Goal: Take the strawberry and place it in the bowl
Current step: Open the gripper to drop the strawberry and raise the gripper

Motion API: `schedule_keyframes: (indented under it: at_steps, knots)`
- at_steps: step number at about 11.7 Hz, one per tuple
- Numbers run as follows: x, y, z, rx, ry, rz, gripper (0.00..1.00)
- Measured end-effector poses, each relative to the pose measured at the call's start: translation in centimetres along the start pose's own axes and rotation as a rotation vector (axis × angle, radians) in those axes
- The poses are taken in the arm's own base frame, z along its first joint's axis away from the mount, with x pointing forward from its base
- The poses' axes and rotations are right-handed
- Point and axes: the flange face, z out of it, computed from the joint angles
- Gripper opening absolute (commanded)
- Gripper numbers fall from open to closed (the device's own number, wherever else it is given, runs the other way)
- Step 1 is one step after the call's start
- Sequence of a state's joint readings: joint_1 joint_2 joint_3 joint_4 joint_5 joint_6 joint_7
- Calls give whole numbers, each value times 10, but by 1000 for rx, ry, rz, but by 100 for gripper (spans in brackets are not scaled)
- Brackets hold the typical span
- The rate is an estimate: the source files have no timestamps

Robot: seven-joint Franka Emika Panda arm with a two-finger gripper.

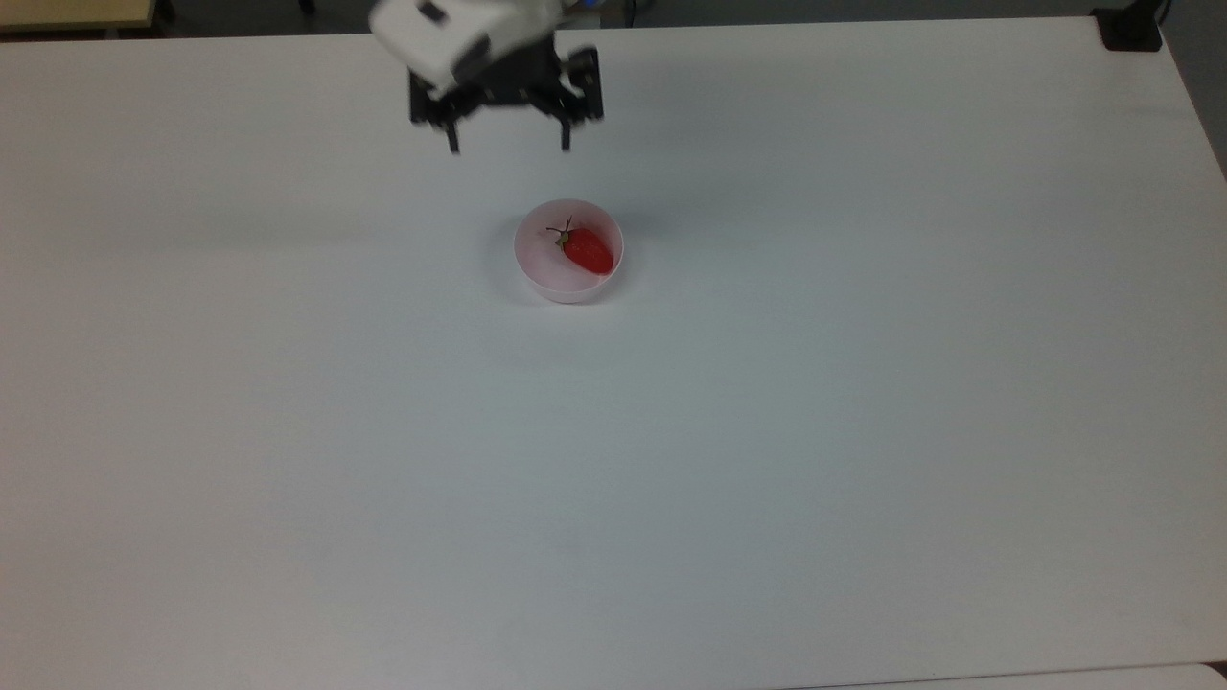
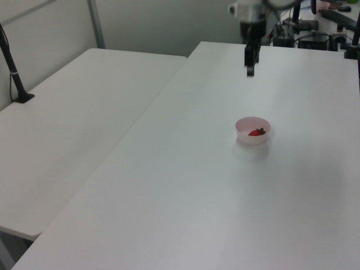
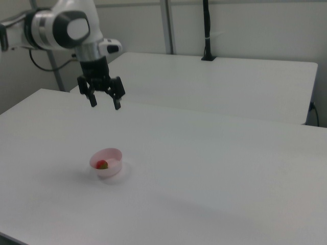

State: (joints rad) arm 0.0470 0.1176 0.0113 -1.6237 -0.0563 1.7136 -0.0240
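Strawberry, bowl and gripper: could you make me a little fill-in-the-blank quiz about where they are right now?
1. The strawberry lies inside the ____.
2. The bowl stands on a white ____.
3. The gripper hangs above the table with its fingers ____.
4. The gripper holds ____.

Missing words: bowl; table; open; nothing
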Motion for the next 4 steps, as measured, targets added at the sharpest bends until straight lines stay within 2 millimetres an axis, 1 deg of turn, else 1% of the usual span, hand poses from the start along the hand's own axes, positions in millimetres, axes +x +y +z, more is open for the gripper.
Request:
schedule_keyframes:
  at_steps: [1, 2, 3, 4]
  knots:
    - [-13, 13, -22, 2, 17, 27, 100]
    - [-22, 23, -35, 2, 21, 56, 100]
    - [-27, 30, -41, 2, 24, 105, 100]
    - [-28, 34, -41, 2, 23, 159, 100]
